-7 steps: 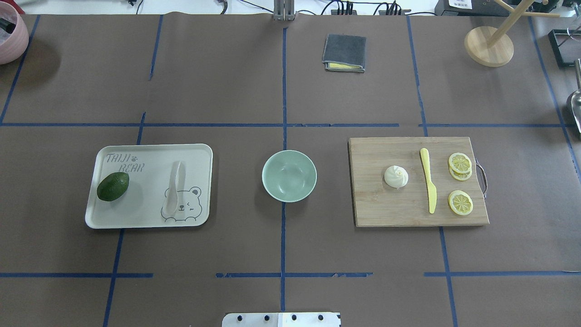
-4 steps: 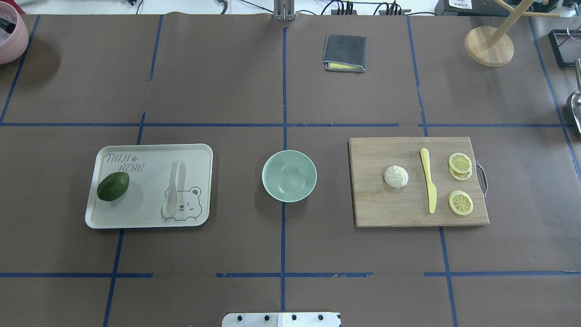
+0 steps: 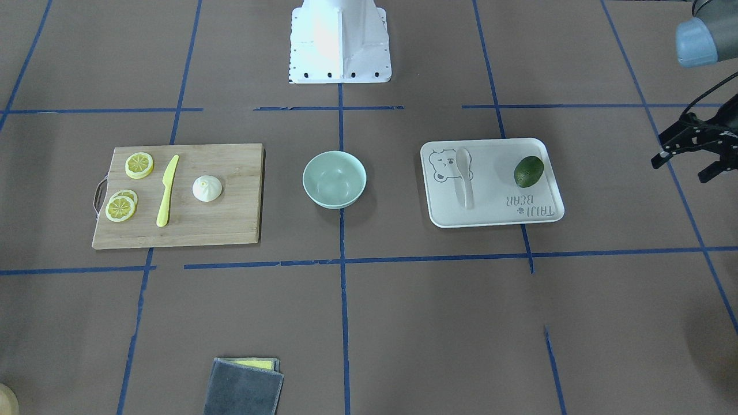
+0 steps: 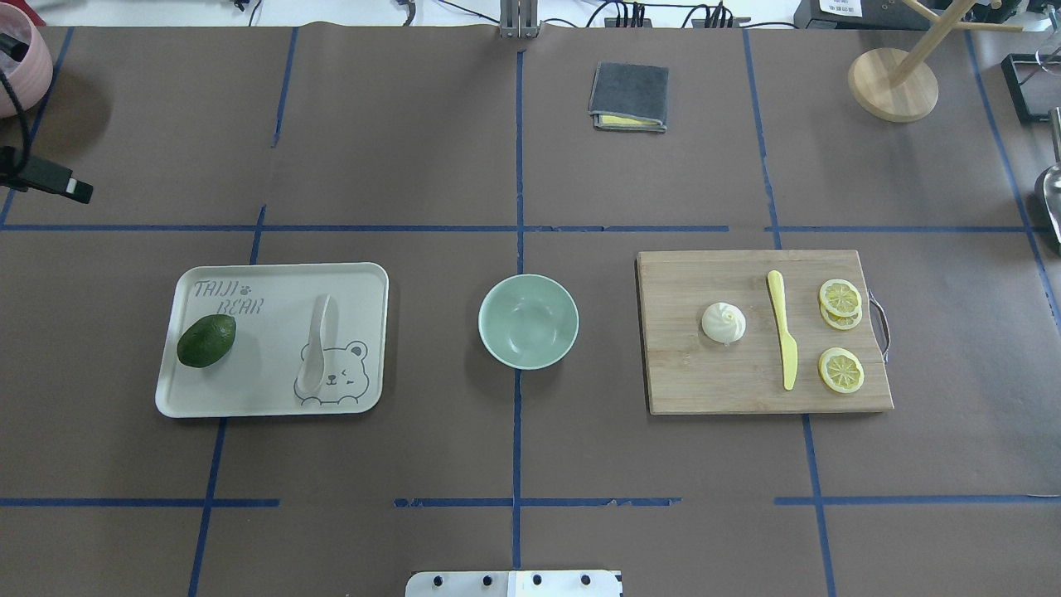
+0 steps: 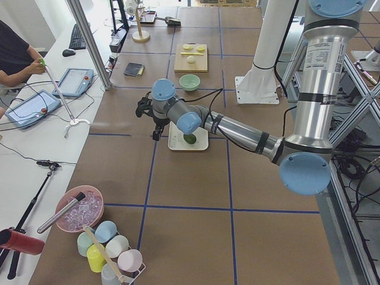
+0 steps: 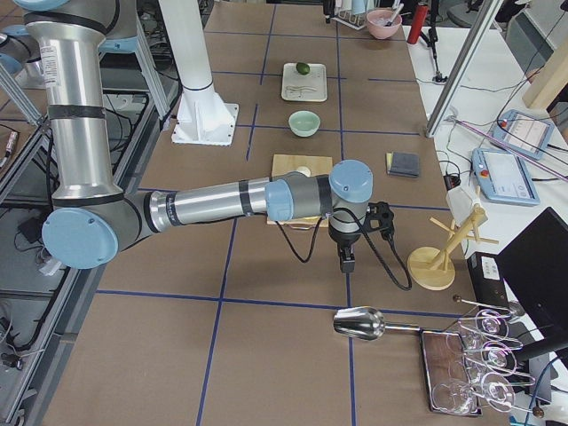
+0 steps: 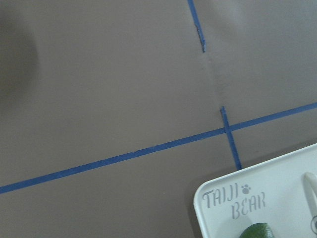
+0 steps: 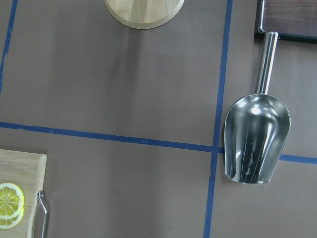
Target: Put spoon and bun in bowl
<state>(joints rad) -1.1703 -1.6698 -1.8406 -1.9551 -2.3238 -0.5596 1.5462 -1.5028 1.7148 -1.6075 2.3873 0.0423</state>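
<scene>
left tool (image 3: pixel 683 166) is hovering released beyond the tray (image 3: pixel 496 203), right tool (image 6: pixel 345 263) is hovering open; spoon (image 3: pixel 464 178) is lying flat, so a pinch is likely skidding off toward the avocado (image 3: pixel 528 171)

Left wrist view: the tray (image 7: pixel 223 208) is cropped at the corner, the avocado (image 7: pixel 257 232) and spoon (image 7: pixel 311 191) showing as slivers. Exterior right view: the right gripper (image 6: pixel 345 264) is plainly visible, its jaws open.
</scene>
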